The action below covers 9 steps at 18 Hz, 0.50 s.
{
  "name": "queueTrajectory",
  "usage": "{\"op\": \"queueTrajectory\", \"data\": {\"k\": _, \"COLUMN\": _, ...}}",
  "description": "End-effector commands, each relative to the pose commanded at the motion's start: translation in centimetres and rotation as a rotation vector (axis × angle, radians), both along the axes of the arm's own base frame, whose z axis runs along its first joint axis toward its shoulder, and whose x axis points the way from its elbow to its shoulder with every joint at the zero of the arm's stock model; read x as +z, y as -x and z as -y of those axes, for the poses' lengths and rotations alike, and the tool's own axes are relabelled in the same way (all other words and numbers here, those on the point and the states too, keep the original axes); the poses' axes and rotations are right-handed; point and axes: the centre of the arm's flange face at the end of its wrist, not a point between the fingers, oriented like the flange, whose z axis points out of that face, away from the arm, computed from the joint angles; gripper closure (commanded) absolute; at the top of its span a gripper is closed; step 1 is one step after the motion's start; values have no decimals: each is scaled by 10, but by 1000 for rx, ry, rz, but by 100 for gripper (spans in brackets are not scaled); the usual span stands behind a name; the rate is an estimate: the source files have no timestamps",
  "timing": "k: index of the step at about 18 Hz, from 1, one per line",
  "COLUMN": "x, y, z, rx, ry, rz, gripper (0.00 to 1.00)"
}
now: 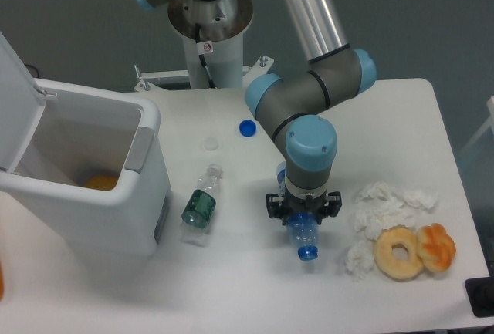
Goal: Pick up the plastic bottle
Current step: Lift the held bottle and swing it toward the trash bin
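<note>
The plastic bottle (306, 238) is blue-tinted and clear, and lies near the middle of the table with its blue neck ring pointing toward the front edge. My gripper (302, 215) comes straight down over its body, and the jaws close against its sides. Only the bottle's neck end shows below the gripper, and a sliver of its label shows behind the wrist. The rest is hidden under the arm.
A smaller clear bottle with a dark green label (200, 204) lies to the left, beside a white open bin (147, 166). A blue cap (247, 127) and a clear cap (211, 143) sit further back. Crumpled tissues (386, 203) and two pastries (415, 251) lie to the right.
</note>
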Motion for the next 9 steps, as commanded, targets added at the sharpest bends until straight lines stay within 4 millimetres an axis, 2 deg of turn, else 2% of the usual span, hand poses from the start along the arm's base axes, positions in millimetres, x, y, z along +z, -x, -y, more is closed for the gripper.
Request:
{"op": "queueTrajectory", "data": {"k": 3, "x": 39, "y": -5, "z": -11, "rx": -22, "ry": -52, "rz": -51, "gripper": 26}}
{"op": "queueTrajectory", "data": {"k": 6, "x": 78, "y": -27, "z": -33, "rx": -81, "ry": -147, "rz": -64, "gripper": 26}}
{"op": "queueTrajectory", "data": {"k": 9, "x": 104, "y": -41, "z": -36, "rx": -211, "ry": -208, "rz": -72, "gripper": 26}}
